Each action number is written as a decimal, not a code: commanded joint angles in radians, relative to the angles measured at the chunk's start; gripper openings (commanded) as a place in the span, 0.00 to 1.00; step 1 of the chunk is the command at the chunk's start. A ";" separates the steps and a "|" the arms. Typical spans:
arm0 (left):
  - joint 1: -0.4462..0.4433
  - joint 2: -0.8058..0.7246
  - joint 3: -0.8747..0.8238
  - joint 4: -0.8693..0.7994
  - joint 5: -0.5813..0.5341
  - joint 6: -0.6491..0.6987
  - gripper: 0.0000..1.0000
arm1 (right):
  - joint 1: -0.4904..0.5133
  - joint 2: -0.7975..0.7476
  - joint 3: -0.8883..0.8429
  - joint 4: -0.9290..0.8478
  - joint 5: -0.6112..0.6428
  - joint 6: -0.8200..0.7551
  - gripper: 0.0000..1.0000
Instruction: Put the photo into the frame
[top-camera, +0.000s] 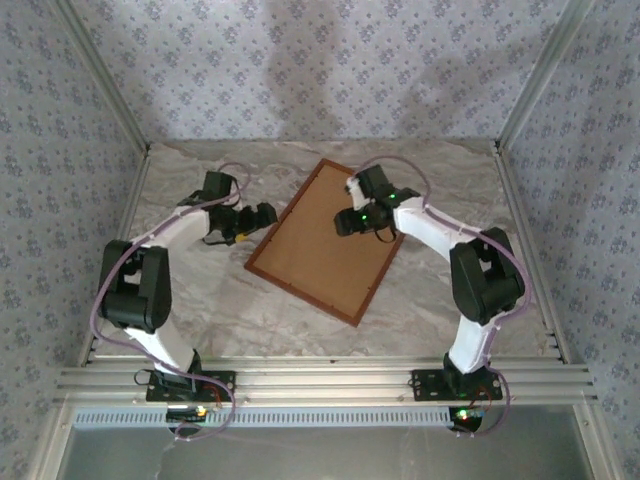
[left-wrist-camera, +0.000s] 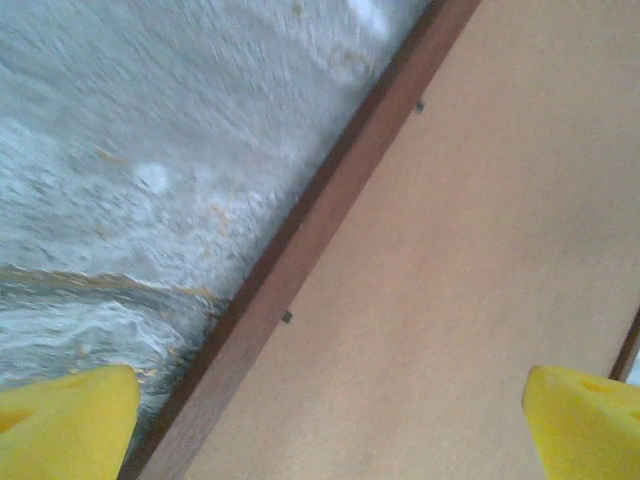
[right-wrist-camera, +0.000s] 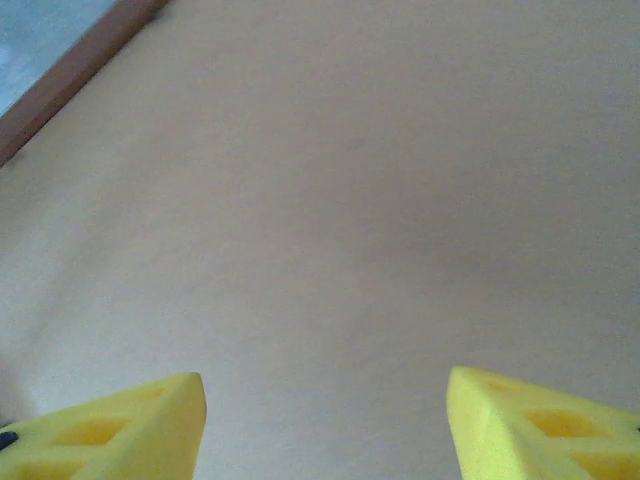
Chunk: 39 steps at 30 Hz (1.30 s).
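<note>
Top external view: I see the frame (top-camera: 300, 294) lying flat and askew on the marbled worktop (top-camera: 250, 322), with its brown backing board (top-camera: 325, 240) facing up. My left jaws stand wide apart at its left rail, holding nothing. My right jaws hang parted above the board, also empty.

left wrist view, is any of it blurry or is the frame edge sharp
Left wrist: the marble table is smeared, the frame moulding fairly crisp, the yellow fingertips soft. Right wrist: the backing board is evenly lit, no glare. Top external: soft shadows on the back wall.
</note>
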<state>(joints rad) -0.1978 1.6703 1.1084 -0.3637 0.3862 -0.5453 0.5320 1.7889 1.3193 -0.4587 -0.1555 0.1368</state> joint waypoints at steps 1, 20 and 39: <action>0.041 -0.048 -0.047 0.048 0.022 -0.044 0.99 | 0.111 -0.027 0.006 -0.090 -0.012 -0.141 0.65; 0.116 -0.165 -0.297 0.210 0.018 -0.146 0.99 | 0.474 0.136 -0.013 0.032 0.156 -0.347 0.54; 0.114 -0.161 -0.316 0.223 0.029 -0.159 0.99 | 0.504 0.230 -0.028 0.022 0.225 -0.404 0.08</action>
<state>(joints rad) -0.0853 1.5272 0.7948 -0.1551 0.3973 -0.6945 1.0431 1.9690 1.3060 -0.3840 0.0723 -0.2428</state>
